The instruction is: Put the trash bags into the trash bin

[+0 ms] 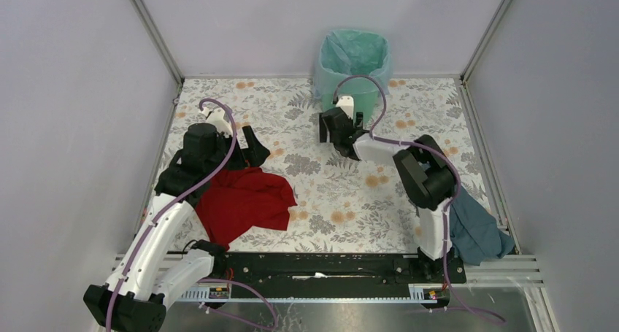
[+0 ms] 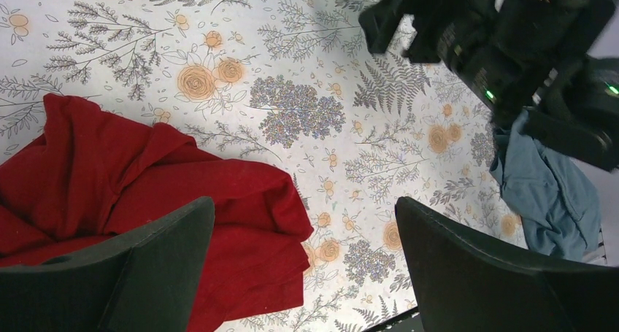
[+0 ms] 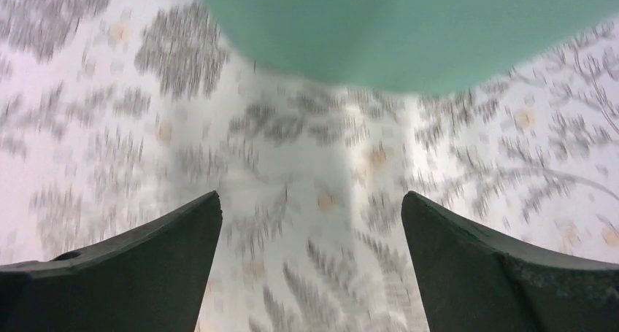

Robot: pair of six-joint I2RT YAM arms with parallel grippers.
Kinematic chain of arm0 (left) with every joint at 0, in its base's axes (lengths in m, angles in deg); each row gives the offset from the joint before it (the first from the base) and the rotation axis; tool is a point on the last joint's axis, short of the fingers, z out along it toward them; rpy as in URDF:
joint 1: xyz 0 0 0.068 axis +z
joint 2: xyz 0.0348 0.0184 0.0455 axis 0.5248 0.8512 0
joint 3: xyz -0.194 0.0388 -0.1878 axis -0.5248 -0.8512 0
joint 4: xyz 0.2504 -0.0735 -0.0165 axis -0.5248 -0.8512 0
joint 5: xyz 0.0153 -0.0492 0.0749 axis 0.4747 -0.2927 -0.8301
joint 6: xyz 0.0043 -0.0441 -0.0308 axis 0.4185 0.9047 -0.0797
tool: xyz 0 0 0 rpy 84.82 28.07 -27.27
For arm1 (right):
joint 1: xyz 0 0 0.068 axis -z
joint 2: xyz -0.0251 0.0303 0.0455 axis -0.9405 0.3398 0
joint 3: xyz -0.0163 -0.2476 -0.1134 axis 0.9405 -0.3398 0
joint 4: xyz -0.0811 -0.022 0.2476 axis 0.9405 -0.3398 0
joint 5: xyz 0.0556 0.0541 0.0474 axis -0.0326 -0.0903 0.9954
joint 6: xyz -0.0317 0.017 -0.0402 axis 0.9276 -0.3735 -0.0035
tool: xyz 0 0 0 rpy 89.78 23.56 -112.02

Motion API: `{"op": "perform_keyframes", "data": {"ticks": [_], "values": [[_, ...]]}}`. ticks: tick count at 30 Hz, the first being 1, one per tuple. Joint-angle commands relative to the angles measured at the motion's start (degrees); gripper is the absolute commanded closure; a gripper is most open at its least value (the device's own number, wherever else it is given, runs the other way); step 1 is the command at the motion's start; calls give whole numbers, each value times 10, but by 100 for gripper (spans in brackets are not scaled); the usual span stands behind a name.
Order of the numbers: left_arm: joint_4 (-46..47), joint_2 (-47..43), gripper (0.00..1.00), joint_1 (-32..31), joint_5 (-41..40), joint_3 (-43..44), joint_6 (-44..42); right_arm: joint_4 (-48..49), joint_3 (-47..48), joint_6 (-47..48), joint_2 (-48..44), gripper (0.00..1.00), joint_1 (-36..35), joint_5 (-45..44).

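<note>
Left hand [image 2: 304,204] spread wide, empty, above red cloth [image 2: 146,179]; right hand [image 3: 312,201] spread wide, empty, near trash bin [image 3: 409,25].

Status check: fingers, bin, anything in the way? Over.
Left fingers open, empty, above red cloth. Right fingers open, empty, beside trash bin. Bin upright, green bag inside. Blue cloth beside right arm's base.

The black two-finger left gripper [image 1: 252,148], left of centre, hangs with jaws spread wide. The black right gripper [image 1: 337,131], upper centre, is equally wide.
</note>
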Motion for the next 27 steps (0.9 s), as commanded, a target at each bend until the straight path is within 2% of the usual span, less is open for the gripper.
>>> {"op": "perform_keyframes", "data": {"ticks": [1,7,12,19,27], "values": [[13,-4,1,-1,-5,4,2,-45,-87,2,-168,0,-36,58],[7,6,1,-1,-35,47,-7,-151,-192,6,-432,0,-40,137],[-4,2,1,0,-62,125,-18,-299,-143,75,-597,0,-40,113],[8,-19,1,-1,-98,239,-52,-430,3,135,-705,0,-40,47],[43,-49,1,0,-98,312,-63,-428,40,168,-778,0,-40,23]]}}
